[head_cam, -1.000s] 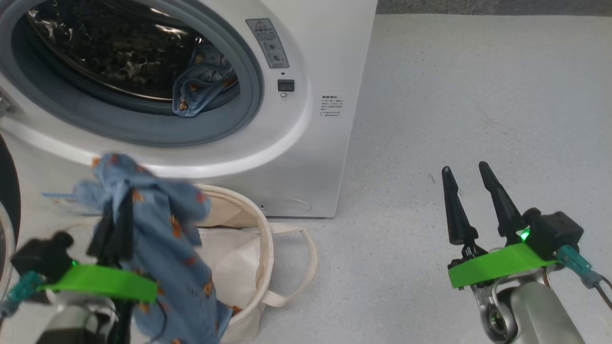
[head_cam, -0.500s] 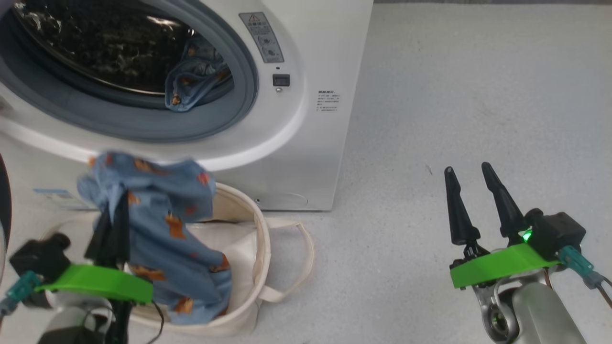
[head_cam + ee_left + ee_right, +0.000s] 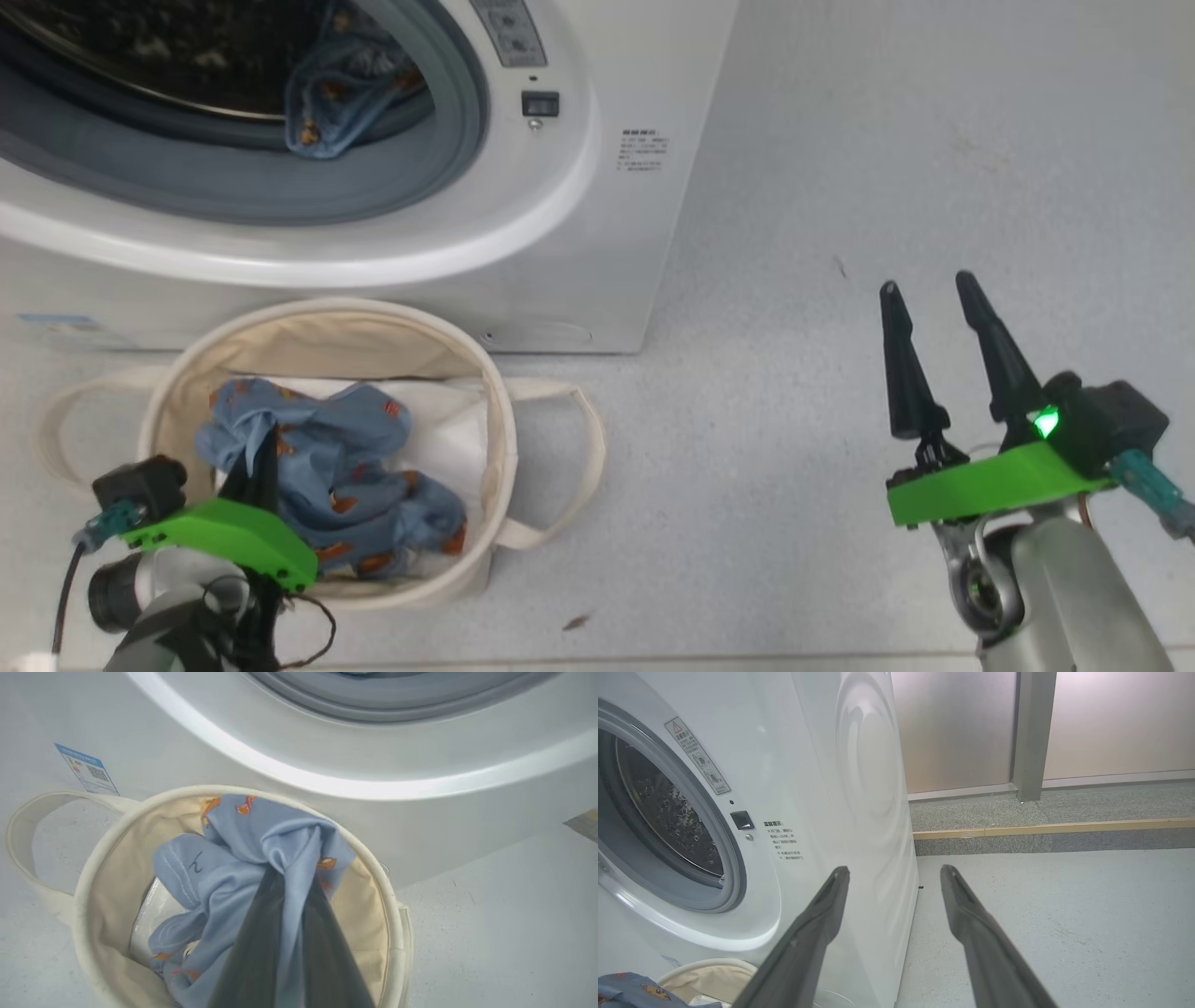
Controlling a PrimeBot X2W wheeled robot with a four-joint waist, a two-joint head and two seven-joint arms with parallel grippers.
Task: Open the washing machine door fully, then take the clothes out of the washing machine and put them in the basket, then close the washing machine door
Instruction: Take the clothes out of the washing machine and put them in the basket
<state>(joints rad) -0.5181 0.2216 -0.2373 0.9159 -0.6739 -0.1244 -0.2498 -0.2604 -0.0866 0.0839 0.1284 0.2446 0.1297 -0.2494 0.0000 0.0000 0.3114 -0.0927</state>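
A soft, crumpled blue garment [image 3: 336, 485] with orange bears hangs in the round cream canvas basket [image 3: 499, 439], lower left, under the smooth white washing machine [image 3: 616, 243]; another piece hangs in its drum, upper left. The left gripper [image 3: 290, 879] pinches the fabric; the right gripper [image 3: 924, 282], lower right, gapes empty.

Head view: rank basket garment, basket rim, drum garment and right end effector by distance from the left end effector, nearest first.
1. Basket garment: held by the left end effector.
2. Basket rim: ringing it.
3. Drum garment: above, at the washer mouth.
4. Right end effector: far right, open.
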